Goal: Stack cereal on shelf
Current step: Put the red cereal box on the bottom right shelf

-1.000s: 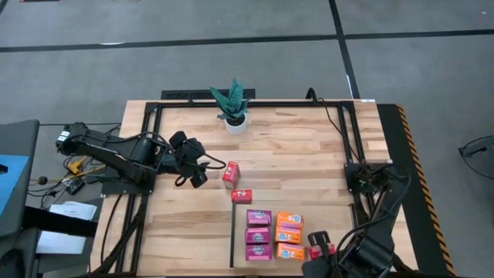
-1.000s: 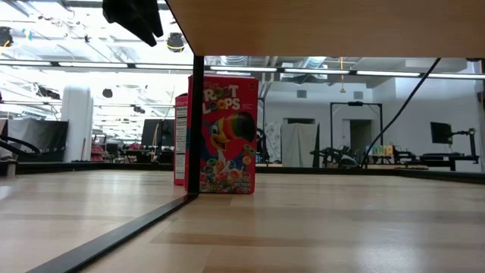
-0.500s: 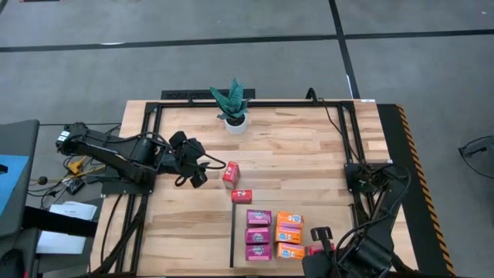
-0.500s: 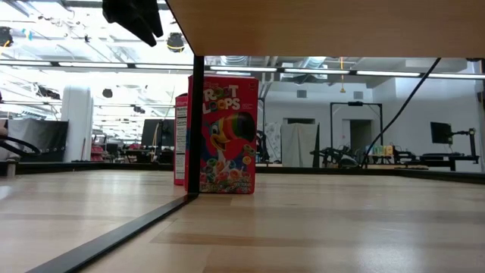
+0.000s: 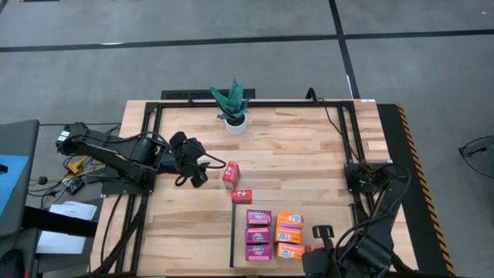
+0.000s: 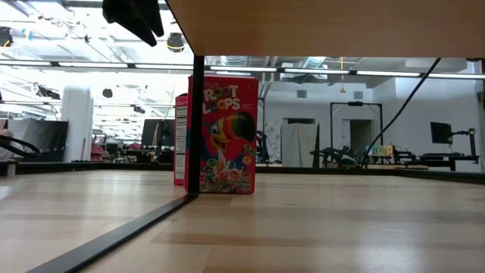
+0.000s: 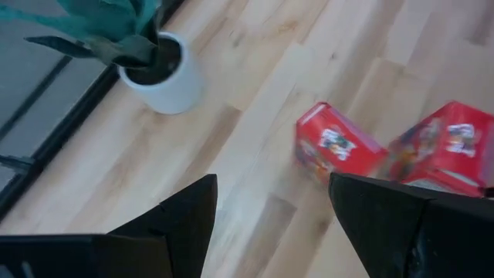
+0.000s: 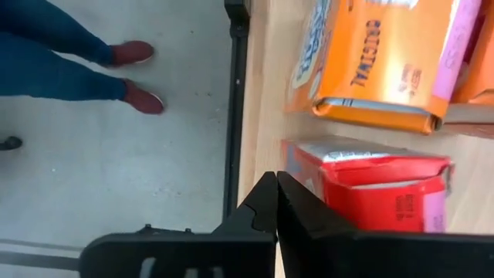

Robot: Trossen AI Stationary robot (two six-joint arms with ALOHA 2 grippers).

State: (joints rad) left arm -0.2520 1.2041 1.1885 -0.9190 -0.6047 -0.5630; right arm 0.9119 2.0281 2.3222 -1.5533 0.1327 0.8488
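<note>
The shelf (image 5: 297, 241) sits at the near right of the table (image 5: 309, 147), black strip along its edge. On it are three purple boxes (image 5: 258, 234) in a column, three orange boxes (image 5: 289, 235) right beside them, and one red box (image 5: 315, 249) just next to the orange ones by the near edge.

The right gripper (image 5: 323, 245) is low at that corner, fingers pinched together with nothing between them, the red box (image 8: 370, 181) just beside the tips.

Two more red boxes (image 5: 231, 174) are off the shelf, mid table, close together. The left gripper (image 5: 199, 171) hovers just beside them, fingers wide and empty.

There's a plant (image 5: 233, 104) at the far edge. Someone's legs (image 8: 69, 58) show on the floor past the table.
</note>
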